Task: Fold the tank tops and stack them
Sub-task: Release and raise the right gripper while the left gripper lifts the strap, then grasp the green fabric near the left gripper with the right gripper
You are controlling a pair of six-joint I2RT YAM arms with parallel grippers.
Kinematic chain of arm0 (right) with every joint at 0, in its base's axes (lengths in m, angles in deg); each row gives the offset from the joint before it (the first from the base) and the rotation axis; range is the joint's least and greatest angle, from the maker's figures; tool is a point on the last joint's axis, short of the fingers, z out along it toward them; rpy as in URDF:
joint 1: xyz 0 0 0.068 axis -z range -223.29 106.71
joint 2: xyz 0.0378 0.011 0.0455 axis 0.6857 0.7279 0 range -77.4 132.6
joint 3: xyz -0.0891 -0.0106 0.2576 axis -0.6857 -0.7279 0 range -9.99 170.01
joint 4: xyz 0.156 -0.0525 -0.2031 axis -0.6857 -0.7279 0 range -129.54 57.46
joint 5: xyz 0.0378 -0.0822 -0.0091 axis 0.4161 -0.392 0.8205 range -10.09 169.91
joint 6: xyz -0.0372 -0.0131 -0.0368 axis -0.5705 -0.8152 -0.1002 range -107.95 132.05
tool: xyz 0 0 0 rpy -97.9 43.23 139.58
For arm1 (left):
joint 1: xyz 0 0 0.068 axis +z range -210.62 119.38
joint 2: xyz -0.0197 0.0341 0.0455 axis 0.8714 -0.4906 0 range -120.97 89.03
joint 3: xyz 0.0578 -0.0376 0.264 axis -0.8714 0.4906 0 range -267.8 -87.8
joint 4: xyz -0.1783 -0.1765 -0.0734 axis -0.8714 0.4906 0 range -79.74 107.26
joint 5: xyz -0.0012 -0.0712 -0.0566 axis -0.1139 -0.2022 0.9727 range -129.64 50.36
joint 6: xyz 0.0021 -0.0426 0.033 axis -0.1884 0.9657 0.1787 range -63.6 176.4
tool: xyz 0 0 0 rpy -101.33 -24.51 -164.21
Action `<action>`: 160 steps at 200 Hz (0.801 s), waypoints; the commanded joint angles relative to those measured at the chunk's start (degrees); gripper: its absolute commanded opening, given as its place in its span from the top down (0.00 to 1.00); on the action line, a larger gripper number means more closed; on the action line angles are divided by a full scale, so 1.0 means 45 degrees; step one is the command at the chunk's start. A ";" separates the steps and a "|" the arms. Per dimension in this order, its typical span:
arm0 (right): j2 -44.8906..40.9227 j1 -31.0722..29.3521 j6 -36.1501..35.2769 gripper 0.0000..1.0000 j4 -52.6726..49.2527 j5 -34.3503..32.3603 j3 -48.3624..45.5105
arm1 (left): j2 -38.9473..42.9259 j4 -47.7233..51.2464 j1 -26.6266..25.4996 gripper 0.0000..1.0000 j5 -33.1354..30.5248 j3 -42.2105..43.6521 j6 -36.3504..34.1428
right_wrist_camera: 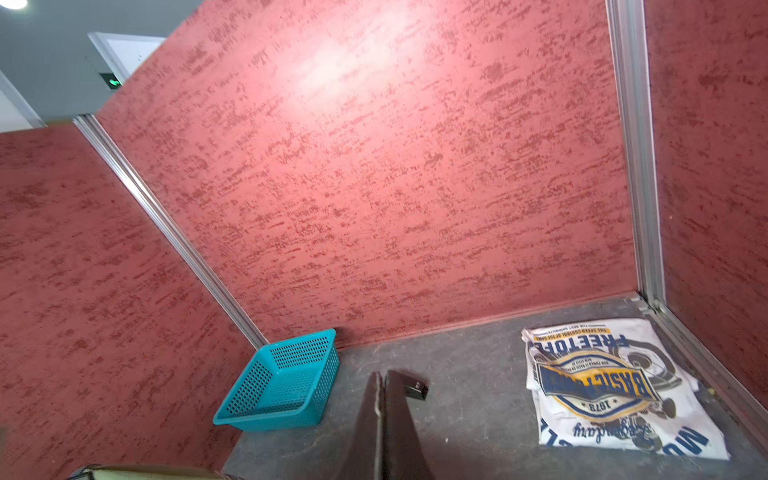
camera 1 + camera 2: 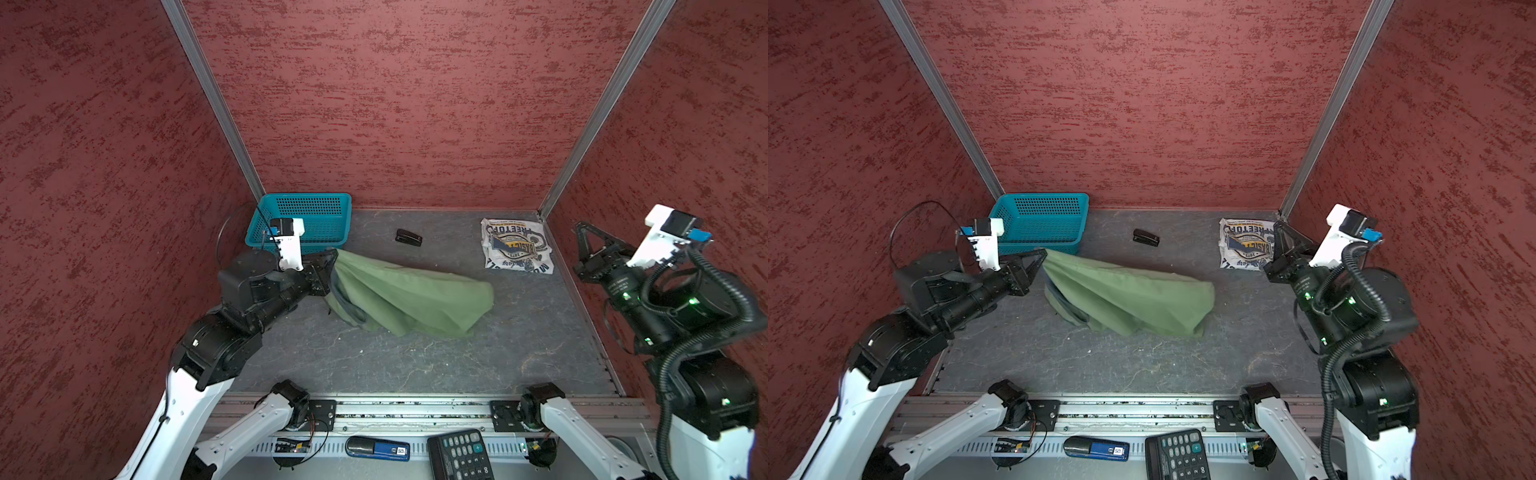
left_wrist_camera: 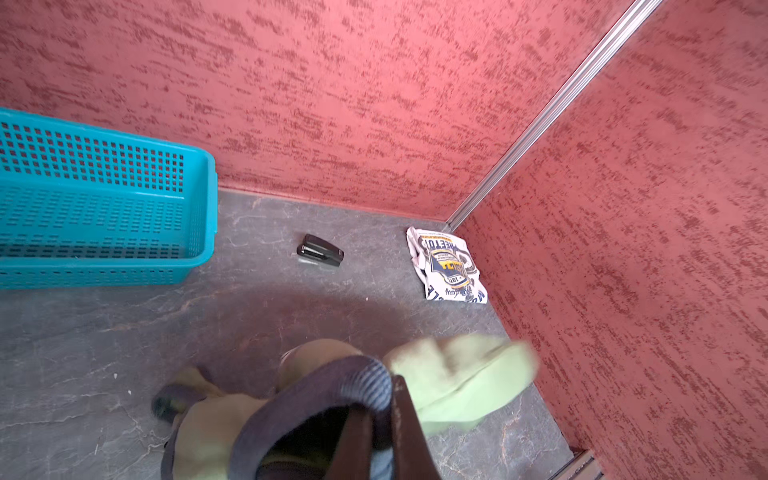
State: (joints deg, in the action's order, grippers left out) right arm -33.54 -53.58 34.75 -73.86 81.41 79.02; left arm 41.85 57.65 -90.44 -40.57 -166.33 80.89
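Pinching the green top [image 2: 407, 295] by its dark trim, the left gripper [image 2: 333, 253] holds it at ten o'clock; the cloth hangs above mid-table. At one o'clock the white top [image 2: 517, 245] lies folded. At three o'clock the right gripper [image 2: 578, 227] is closed, empty.

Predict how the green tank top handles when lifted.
Likely floppy: green tank top drapes in folds from the left gripper, shut on its dark trim. Probably light, one pinch raises that end. Rest would likely hang below.
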 commanded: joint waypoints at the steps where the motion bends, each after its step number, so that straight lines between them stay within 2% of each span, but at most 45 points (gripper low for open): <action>1: 0.0544 -0.0005 0.0141 1.00 -0.0183 0.0549 -0.0353 | -0.0997 0.0542 0.0061 1.00 0.0500 -0.0213 -0.0444; 18: 0.0620 -0.0010 0.0366 1.00 -0.0194 0.0863 -0.1371 | -0.1456 0.0611 0.0026 1.00 0.0598 0.0169 -0.0213; 36: 0.0412 -0.0010 0.0964 1.00 0.0256 0.2011 -0.3603 | -0.1422 0.0238 0.0038 1.00 0.0599 0.1365 0.0056; 53: 0.0018 -0.0066 0.1925 0.84 0.1260 0.3474 -0.6221 | -0.1230 0.0092 0.0071 1.00 0.0383 0.2464 0.0321; 68: -0.0364 -0.0477 0.2814 0.75 0.2019 0.3920 -0.8241 | -0.0984 0.0195 0.0122 1.00 0.0011 0.3180 0.0508; 82: -0.0583 -0.1502 0.3494 0.69 0.2591 0.3603 -0.9621 | -0.0671 0.0384 0.0297 1.00 -0.0368 0.3701 0.0645; 109: 0.0130 -0.4728 0.5042 0.60 0.4146 0.2296 -1.1368 | 0.0072 0.0640 0.0767 1.00 -0.0653 0.4526 0.0823; 137: 0.2237 -0.7397 0.6627 0.58 0.7207 0.1564 -1.2391 | 0.0678 0.0548 0.1113 1.00 -0.0418 0.5232 0.1027; 160: 0.4661 -0.8395 0.7294 0.57 0.9719 0.1911 -1.2378 | 0.0883 0.0561 0.1236 1.00 -0.0304 0.5465 0.1062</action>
State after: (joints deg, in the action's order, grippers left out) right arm -20.67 -87.54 60.21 -47.79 91.48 23.68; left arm 44.94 60.30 -85.63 -42.04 -142.65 84.80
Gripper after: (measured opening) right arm 0.428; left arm 0.093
